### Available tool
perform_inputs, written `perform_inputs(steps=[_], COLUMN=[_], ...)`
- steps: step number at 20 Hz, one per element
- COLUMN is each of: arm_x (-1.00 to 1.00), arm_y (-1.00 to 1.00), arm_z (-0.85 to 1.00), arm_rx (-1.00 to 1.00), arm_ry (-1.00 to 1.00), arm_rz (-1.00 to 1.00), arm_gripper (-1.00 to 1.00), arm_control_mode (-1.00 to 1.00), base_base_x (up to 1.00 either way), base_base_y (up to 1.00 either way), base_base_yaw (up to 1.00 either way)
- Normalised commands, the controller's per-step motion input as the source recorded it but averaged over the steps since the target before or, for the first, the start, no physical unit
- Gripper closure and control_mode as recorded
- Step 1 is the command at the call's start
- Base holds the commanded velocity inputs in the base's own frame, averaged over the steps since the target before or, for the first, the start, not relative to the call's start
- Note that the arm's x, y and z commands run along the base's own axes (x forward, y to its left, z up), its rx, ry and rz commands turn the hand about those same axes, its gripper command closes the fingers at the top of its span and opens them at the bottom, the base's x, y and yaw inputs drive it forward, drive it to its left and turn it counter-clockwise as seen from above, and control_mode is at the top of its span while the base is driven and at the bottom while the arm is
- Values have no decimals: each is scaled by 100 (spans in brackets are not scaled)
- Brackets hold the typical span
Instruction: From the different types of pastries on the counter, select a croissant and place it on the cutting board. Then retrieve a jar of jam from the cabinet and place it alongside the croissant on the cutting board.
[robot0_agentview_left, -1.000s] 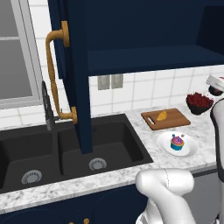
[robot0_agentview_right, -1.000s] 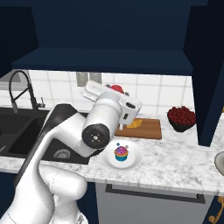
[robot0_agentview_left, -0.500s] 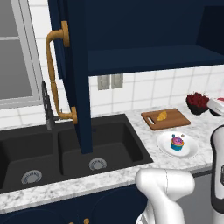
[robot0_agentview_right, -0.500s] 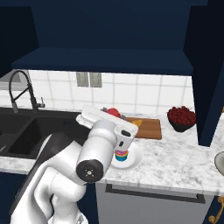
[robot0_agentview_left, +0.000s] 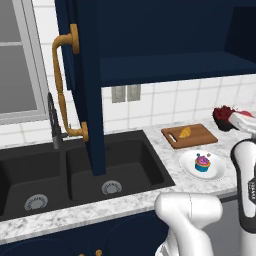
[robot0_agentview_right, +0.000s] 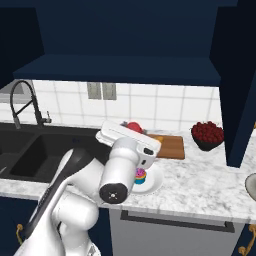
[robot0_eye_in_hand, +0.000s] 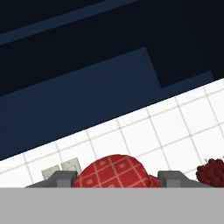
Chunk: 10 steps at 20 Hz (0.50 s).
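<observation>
A red jar of jam (robot0_eye_in_hand: 114, 172) sits between my fingertips, and my gripper (robot0_eye_in_hand: 114, 178) is shut on it. From the right base view the jar (robot0_agentview_right: 133, 126) peeks over the white hand, held above the counter (robot0_agentview_right: 200, 175) just left of the cutting board (robot0_agentview_right: 171, 146). A golden croissant (robot0_agentview_left: 185, 132) lies on the brown board (robot0_agentview_left: 196, 138). The open navy cabinet (robot0_agentview_left: 165, 35) hangs above with a bare shelf (robot0_agentview_right: 120, 67). The hand reaches in at the right edge of the left base view.
A cupcake (robot0_agentview_left: 202, 162) stands on a round white plate (robot0_agentview_left: 190, 169) in front of the board. A dark bowl of red berries (robot0_agentview_right: 207, 134) sits at the back right. The black sink (robot0_agentview_left: 75, 170) lies left, under the open door with its brass handle (robot0_agentview_left: 62, 85).
The hand has come down from cabinet height toward the counter with the jar in its grip, and the elbow has swung lower in front of the plate.
</observation>
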Motion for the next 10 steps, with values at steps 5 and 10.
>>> perform_inputs(steps=[5, 10], arm_x=[95, 87], arm_y=[0, 0], arm_z=[-37, -31], arm_rx=[0, 0], arm_ry=[-1, 0], arm_rz=[-9, -10], arm_gripper=[100, 100], arm_control_mode=[-100, -100], base_base_x=[0, 0], base_base_y=[0, 0], base_base_yaw=[0, 0])
